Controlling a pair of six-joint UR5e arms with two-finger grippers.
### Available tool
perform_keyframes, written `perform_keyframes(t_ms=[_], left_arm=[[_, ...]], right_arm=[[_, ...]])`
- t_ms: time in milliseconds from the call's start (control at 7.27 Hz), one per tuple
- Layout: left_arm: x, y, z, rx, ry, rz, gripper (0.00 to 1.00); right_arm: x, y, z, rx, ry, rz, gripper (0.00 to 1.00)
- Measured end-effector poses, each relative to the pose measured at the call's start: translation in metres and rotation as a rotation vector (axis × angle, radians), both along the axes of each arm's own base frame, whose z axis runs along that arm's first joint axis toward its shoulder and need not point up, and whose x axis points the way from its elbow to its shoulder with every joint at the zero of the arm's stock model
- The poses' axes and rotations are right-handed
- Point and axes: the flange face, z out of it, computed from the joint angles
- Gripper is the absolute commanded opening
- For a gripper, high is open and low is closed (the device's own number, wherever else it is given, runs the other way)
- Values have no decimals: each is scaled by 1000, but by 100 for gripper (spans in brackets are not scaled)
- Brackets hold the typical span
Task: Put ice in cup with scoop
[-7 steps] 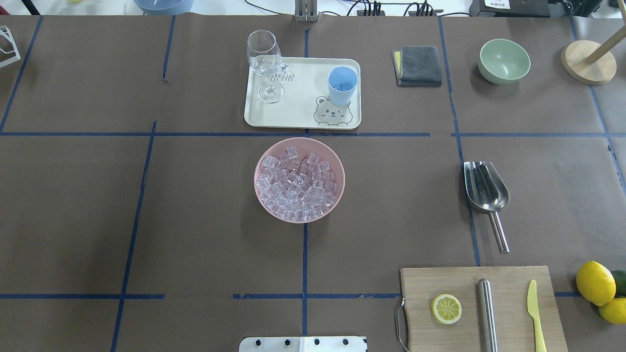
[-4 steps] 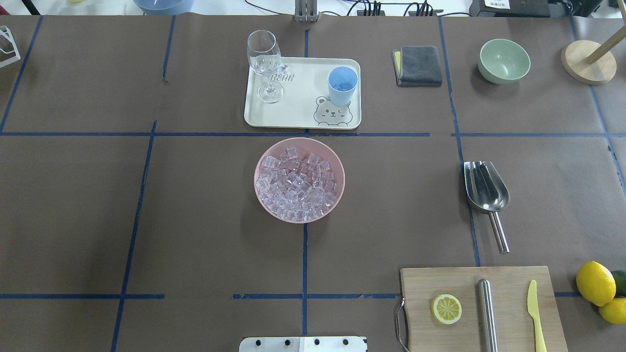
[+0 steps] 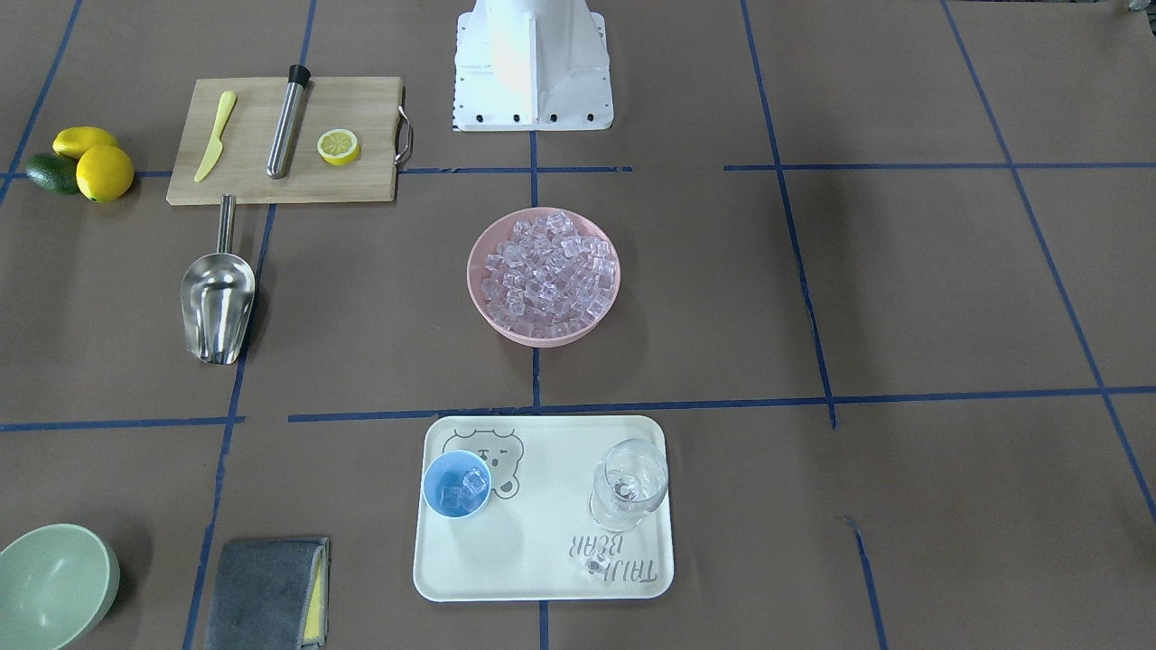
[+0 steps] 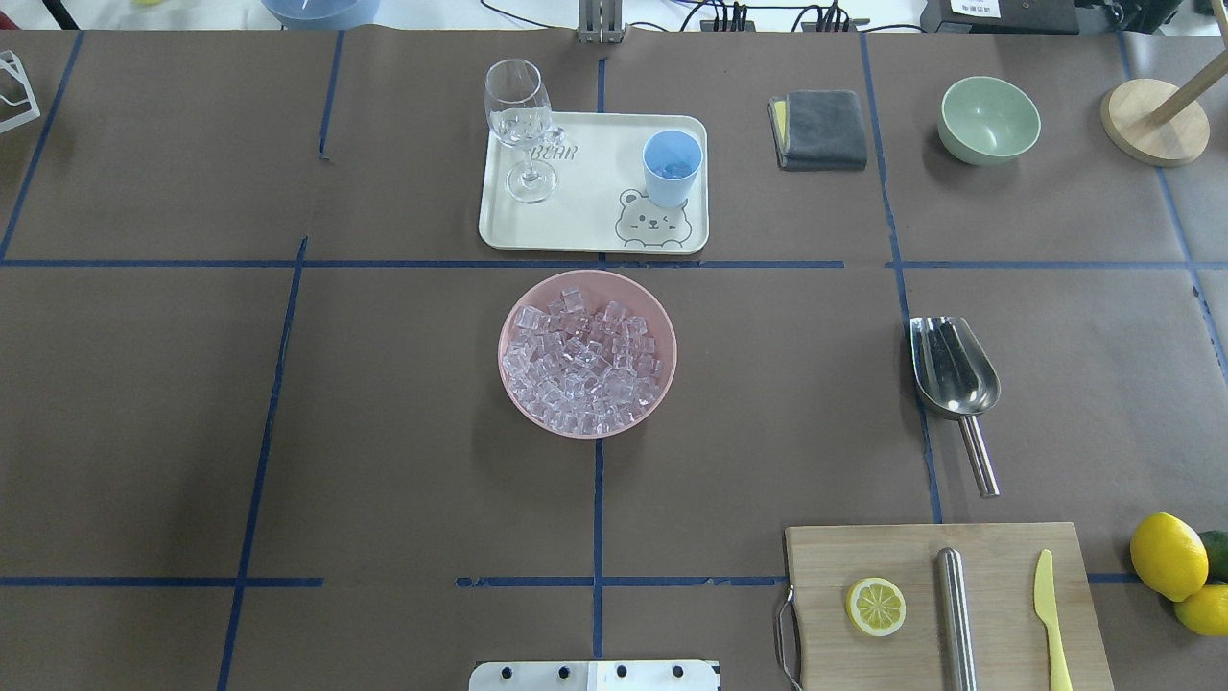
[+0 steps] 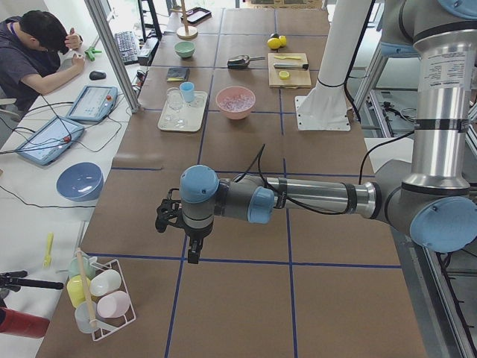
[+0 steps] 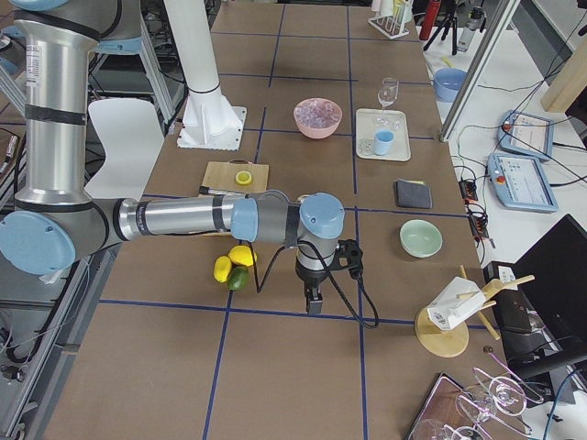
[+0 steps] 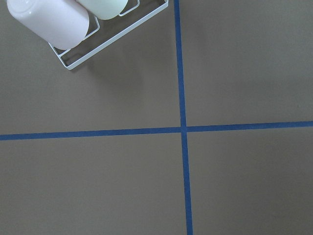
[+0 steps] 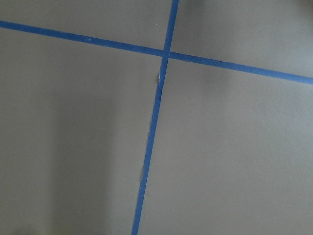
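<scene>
The ice [image 4: 585, 360] fills a pink bowl [image 4: 662, 317] at the table's middle. The light-blue cup [image 4: 672, 168] stands on a cream tray [image 4: 595, 226]; in the front-facing view the cup [image 3: 457, 485] holds a few cubes. The steel scoop [image 4: 953, 369] lies empty on the table to the right, handle toward the robot. My left gripper [image 5: 194, 252] shows only in the exterior left view and my right gripper [image 6: 313, 301] only in the exterior right view. Both hang over bare table far from these things; I cannot tell whether they are open or shut.
A stemmed glass [image 4: 521, 125] with ice stands on the tray, and one loose cube [image 3: 596, 565] lies beside it. A cutting board [image 4: 998, 624] with lemon half, steel cylinder and yellow knife is near right. A grey cloth [image 4: 820, 128], green bowl [image 4: 988, 120] and lemons [image 4: 1168, 557] are on the right.
</scene>
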Motion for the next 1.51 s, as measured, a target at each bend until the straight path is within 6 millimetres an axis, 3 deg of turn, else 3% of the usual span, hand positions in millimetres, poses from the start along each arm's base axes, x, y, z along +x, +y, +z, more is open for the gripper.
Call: perform_keyframes(t_ms=[1512], left_arm=[[9, -2, -1, 8, -19, 19, 100]], right_arm=[[-3, 7, 7, -9, -8, -9, 100]])
